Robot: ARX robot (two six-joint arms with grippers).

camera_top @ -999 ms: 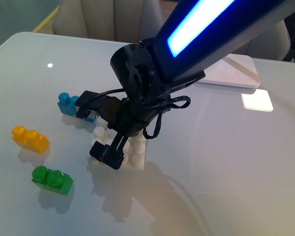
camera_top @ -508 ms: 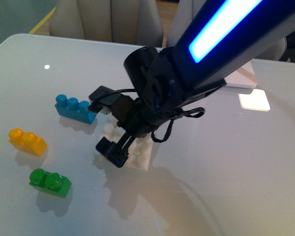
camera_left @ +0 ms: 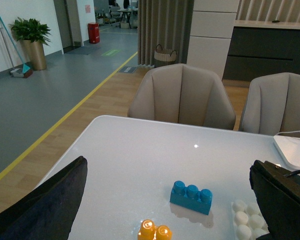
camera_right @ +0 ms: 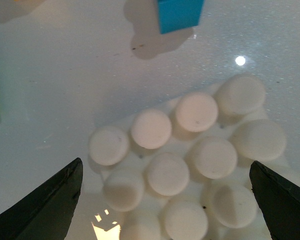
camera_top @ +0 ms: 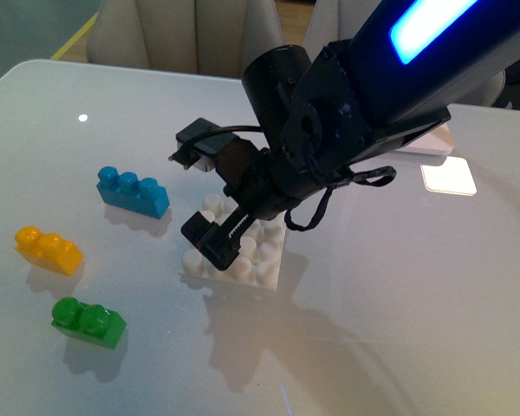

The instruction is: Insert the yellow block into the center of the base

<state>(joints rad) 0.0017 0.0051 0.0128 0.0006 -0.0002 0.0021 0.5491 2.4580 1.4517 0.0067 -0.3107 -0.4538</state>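
The yellow block point(camera_top: 49, 249) lies flat on the surface point(camera_top: 416, 286) near its left edge, studs up. Nothing touches it, and it is well apart from both grippers. The base point(camera_top: 267, 265) sits around the middle of the surface, studs up, with no brick on it. The right gripper point(camera_top: 201, 195) hangs over the left part of the base, released and holding nothing. The right wrist view shows its dark fingers point(camera_right: 47, 205) spread wide, with only white base studs below between them and a corner of the blue brick past the base. Can't tell if a fingertip touches the base. The blue brick point(camera_top: 133, 191), three studs, lies left of the base and apart from it, nearer the far edge than the yellow block. The green brick point(camera_top: 89, 321), two studs, lies near the yellow block on the side toward the front edge, not touching it. The left gripper point(camera_left: 167, 175) shows only in its own wrist view. It is released and empty, fingers wide apart, with the blue brick, the top of the yellow block and some base studs in sight beyond. The white lamp foot point(camera_top: 429, 139) rests toward the far right corner, partly behind the right arm. Chairs point(camera_left: 182, 95) stand beyond the far edge.
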